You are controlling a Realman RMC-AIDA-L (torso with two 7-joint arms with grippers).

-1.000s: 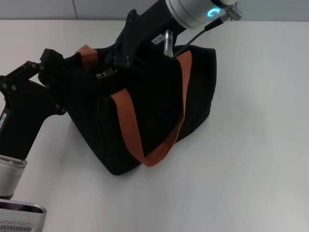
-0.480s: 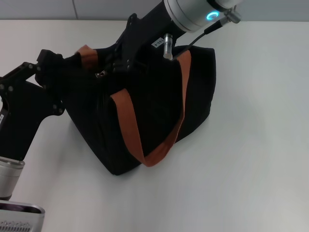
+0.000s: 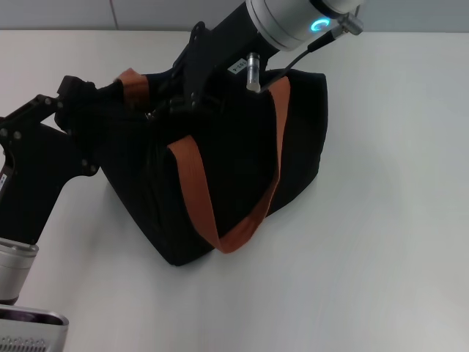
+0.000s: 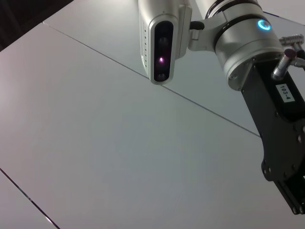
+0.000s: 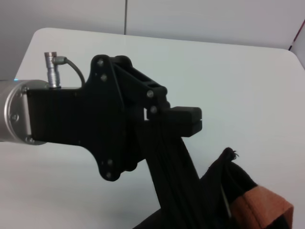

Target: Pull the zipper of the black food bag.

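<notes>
The black food bag (image 3: 242, 161) lies on the white table, with orange-brown strap handles (image 3: 192, 187) across it. My right gripper (image 3: 163, 108) reaches down from the back onto the bag's upper face and is part open at the zipper pull (image 3: 151, 114), of which only a small silver glint shows. My left gripper (image 3: 86, 92) is shut on the bag's left end. In the right wrist view the left gripper (image 5: 185, 119) has its pads pressed together on the bag's end (image 5: 224, 191). The left wrist view shows only the right arm (image 4: 281, 124).
The white table (image 3: 381, 220) stretches open to the right of the bag and in front of it. A grey wall edge runs along the back. My left arm's body fills the lower left corner of the head view.
My right gripper has opened a little over the bag's top, and the silver pull has stayed where it was. The left arm and the bag have stayed still.
</notes>
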